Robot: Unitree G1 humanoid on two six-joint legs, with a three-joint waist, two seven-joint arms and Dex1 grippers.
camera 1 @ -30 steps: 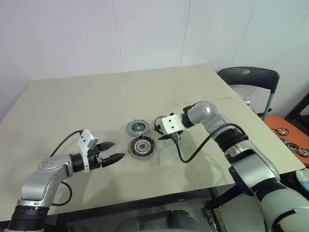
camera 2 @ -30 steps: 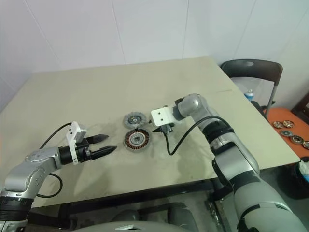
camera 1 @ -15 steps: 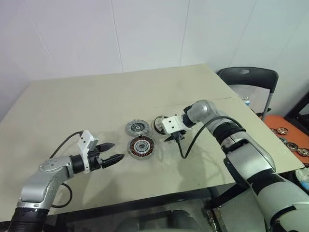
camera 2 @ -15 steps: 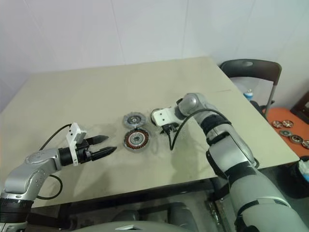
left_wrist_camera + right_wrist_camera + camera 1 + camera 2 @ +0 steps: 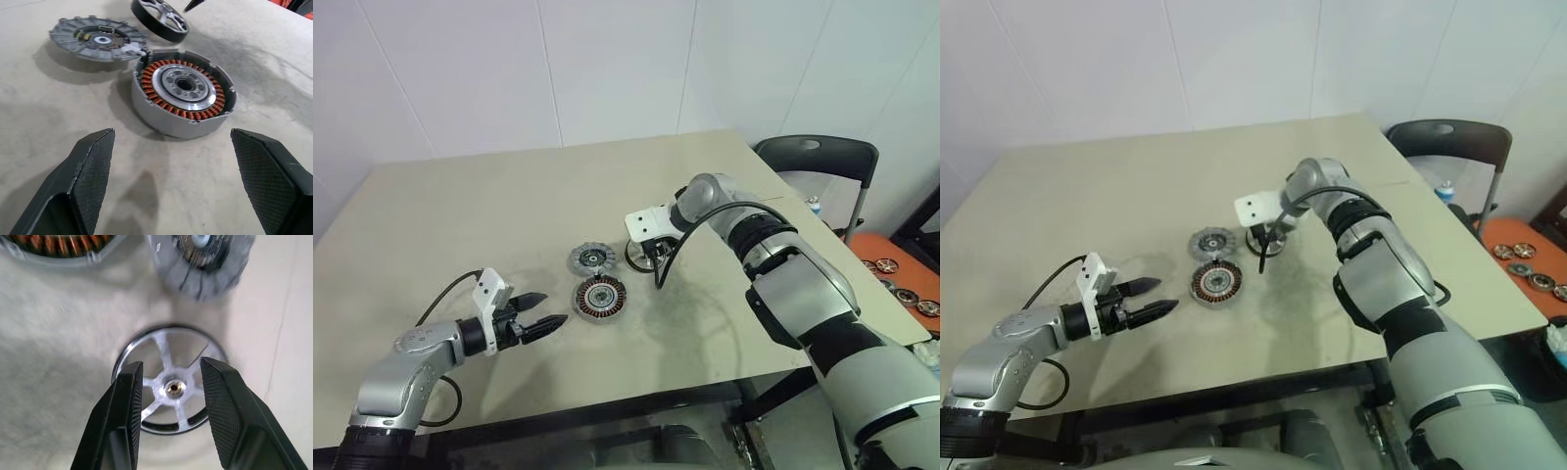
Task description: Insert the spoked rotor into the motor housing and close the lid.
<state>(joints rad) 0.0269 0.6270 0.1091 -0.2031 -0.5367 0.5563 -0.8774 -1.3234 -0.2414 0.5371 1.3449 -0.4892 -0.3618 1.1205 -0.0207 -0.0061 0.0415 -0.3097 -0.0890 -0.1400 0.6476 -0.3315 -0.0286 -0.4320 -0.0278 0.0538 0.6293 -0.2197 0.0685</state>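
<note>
Three motor parts on beige table, white walls.

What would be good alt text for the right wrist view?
The right gripper hangs with open jaws directly over the spoked rotor lying flat on the beige table. Beyond it sit the lid and the motor housing.

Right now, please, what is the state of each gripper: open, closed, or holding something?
Left gripper: jaws wide open, empty, facing the motor housing.
Right gripper: jaws open, holding nothing, above the spoked rotor.
</note>
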